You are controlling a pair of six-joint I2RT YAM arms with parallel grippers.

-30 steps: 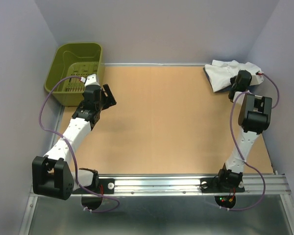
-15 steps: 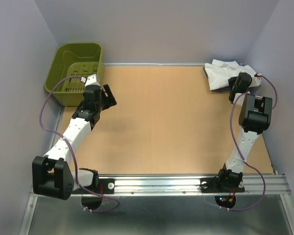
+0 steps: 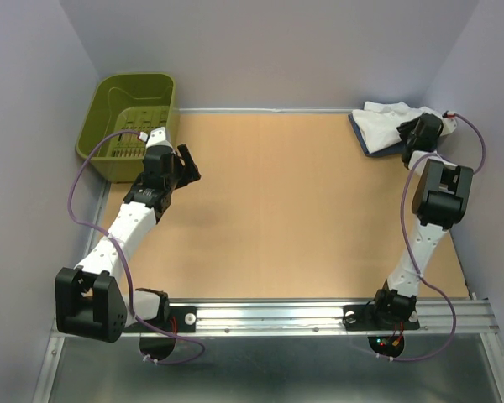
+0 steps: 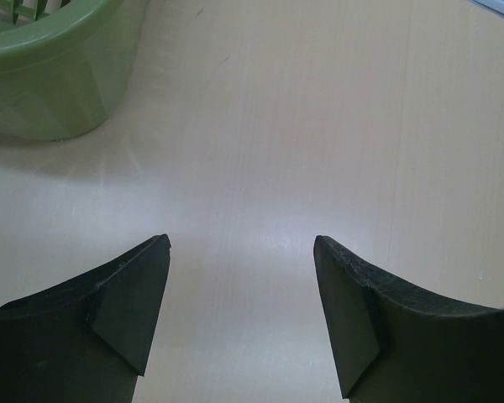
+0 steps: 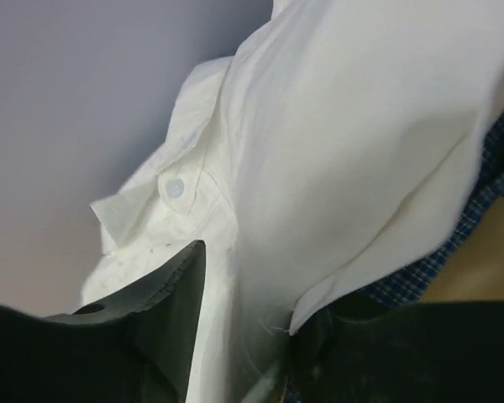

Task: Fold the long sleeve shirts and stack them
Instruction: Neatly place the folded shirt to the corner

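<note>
Two grippers noted. Left gripper, left of centre near the green basket, has its fingers spread wide over the bare table, holding nothing. In the upper right corner, the right gripper has its jaws apart with cloth of the white shirt in the gap. That shirt lies atop the dark blue shirt.

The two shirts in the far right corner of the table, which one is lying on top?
The white shirt is on top. The dark blue checked shirt lies underneath it, with only its edge showing beneath the white cloth.
</note>
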